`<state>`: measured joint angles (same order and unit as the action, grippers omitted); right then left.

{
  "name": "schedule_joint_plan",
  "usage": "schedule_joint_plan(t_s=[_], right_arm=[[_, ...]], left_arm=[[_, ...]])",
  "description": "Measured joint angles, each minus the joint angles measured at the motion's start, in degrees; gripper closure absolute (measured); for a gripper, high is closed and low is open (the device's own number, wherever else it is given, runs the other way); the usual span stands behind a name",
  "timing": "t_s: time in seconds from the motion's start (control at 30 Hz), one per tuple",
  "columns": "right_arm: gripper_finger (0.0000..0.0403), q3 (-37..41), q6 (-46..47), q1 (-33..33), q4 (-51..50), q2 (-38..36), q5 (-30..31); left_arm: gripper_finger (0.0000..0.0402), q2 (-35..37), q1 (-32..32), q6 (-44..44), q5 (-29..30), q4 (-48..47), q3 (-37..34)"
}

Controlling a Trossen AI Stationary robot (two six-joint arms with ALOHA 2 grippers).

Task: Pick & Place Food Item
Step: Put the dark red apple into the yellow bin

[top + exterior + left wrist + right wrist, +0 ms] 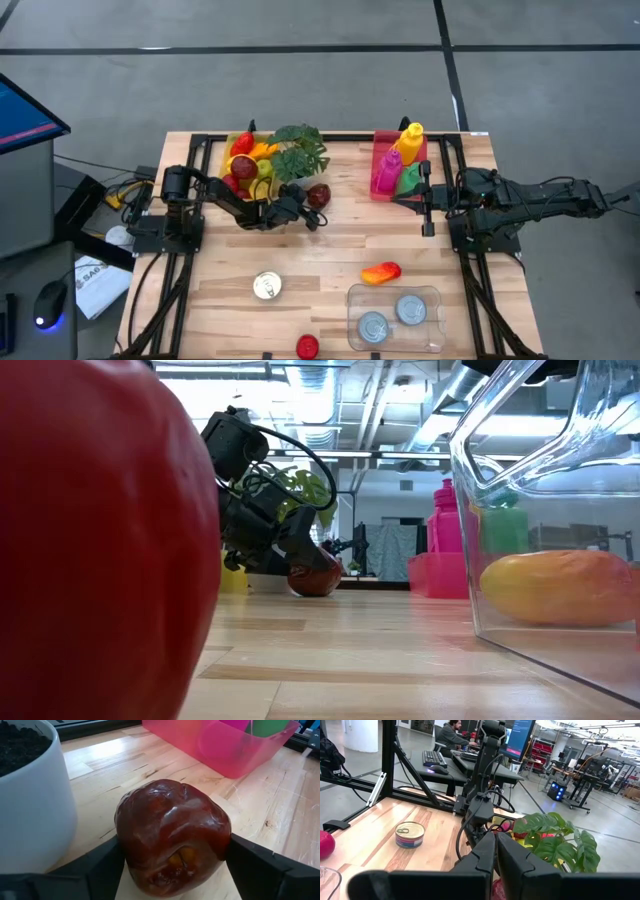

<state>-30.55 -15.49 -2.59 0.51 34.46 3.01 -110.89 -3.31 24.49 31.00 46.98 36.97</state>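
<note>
On pale wood planks (330, 250), glossy lumpy dark-red apple (172, 837) between left pincer's (312, 207) pressing matte fingers (257, 865).

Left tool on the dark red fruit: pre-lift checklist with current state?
1. Dark red fruit sits between both fingers of the left tool: ok.
2. Fingers against the fruit on both sides, seen from the left wrist: ok.
3. Fruit clear of the white plant pot, gap visible: ok.
4. Clear container has free space beside its two cans: ok.
5. Right tool parked by the pink bin, fingers together, out of the path: ok.
6. Grip firmness: cannot tell.
</note>
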Motion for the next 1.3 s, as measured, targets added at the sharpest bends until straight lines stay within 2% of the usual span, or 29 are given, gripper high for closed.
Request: schedule_joint_plan(t_s=[0.4,0.87,1.3], right_arm=[[0.0388,0.00,0.14,-0.11,-0.05,0.00,-0.02],[0.0388,0.00,-0.03,-3.72,-3.59,0.02,-0.17],[0.0388,0.00,-0.30,-0.22,-6.05,0.02,-0.22]], left_arm=[[0.0103,0.02,0.00,1.46,0.00,0.00,0.00],[0.0104,0.02,0.00,1.51,0.00,0.72,0.00],[0.0097,0.02,0.00,1.51,0.00,0.68,0.00]])
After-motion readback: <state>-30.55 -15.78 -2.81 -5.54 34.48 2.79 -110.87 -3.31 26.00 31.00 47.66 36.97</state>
